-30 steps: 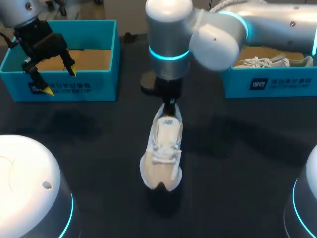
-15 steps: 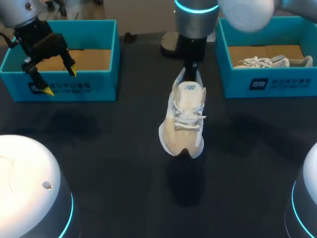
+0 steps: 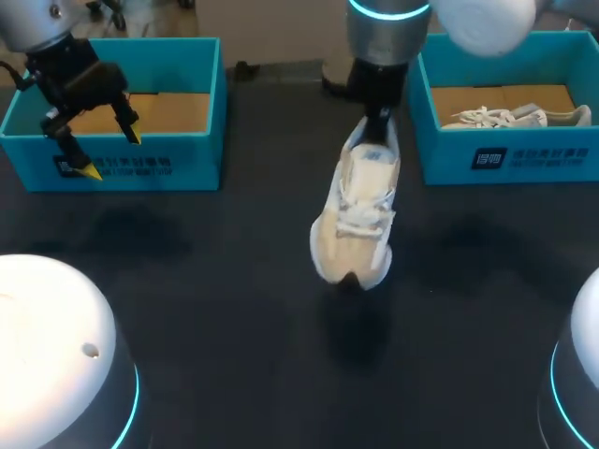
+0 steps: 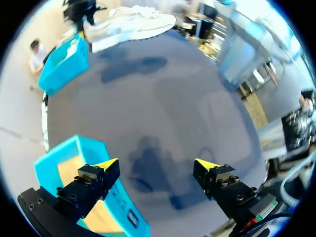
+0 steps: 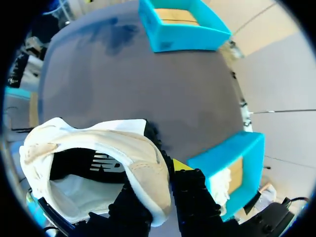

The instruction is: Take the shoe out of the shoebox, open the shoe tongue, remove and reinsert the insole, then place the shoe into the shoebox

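**Shoe held up by heel between the two boxes**

The right arm (image 3: 393, 37) reaches in over the far middle of the dark counter (image 3: 187, 281). The right jaws are clamped on the heel of the pale shoe (image 3: 356, 220). In the right wrist view the heel wall (image 5: 148, 182) sits pinched between the two fingers, with one yellow tip (image 5: 180, 165) showing on its outer side. The shoe's opening faces that camera, with dark lining inside.

The shoe hangs toe-down and laces up, clear of the counter, with its shadow (image 3: 354, 327) on the surface nearer the camera. It is between the two blue boxes, closer to the right shoebox (image 3: 505, 159). That box holds a second pale shoe (image 3: 515, 115).

The left arm (image 3: 47, 28) is over the left shoebox (image 3: 112, 164), whose brown floor shows. The left jaws are spread wide and grip nothing. In the left wrist view one yellow tip (image 4: 108, 163) is above the box's edge and the other (image 4: 205, 164) is above bare counter. The held shoe (image 4: 133, 22) is far ahead of them.
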You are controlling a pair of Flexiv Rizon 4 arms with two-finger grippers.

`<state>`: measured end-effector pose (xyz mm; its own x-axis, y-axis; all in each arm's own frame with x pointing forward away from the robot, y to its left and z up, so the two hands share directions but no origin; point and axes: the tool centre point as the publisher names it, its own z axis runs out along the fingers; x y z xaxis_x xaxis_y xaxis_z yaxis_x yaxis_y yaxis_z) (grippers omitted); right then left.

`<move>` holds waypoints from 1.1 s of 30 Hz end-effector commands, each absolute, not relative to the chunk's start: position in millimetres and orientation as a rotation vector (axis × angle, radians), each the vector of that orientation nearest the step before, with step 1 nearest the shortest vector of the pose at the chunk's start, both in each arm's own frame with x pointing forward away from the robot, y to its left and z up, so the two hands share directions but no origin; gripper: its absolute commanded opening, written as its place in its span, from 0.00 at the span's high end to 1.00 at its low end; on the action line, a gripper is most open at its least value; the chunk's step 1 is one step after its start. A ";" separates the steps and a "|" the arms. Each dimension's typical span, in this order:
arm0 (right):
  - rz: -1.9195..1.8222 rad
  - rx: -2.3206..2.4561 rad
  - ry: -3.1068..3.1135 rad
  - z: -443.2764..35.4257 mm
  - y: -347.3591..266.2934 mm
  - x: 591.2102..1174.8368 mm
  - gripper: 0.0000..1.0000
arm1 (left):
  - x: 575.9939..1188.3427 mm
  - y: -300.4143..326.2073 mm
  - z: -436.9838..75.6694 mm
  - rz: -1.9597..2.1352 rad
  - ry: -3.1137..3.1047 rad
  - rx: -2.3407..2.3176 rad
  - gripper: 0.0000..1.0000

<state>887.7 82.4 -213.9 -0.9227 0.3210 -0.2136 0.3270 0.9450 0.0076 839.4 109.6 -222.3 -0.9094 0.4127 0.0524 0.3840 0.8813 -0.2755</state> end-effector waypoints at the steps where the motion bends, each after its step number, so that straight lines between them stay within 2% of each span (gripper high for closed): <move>1: -0.007 0.519 2.867 -194.8 39.3 903.3 1.00 | 848.1 116.4 -216.2 0.353 -2.972 -0.377 0.00; 10: -0.005 0.554 2.838 -169.9 -30.3 953.1 1.00 | 849.8 165.0 -209.3 0.276 -2.985 0.702 0.00; 17: -0.074 0.592 2.862 -162.3 -63.1 989.6 1.00 | 850.2 193.8 -205.4 -0.026 -2.792 1.518 0.00; 33: -0.074 0.592 2.862 -162.3 -63.1 989.6 1.00 | 860.6 201.2 -210.9 0.007 -2.669 1.579 0.00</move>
<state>989.3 -62.4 -164.2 -0.8942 0.3870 -0.2250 0.3981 0.9173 -0.0043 858.4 201.7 -207.8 -0.7781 -0.6266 0.0443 -0.6281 0.7758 -0.0599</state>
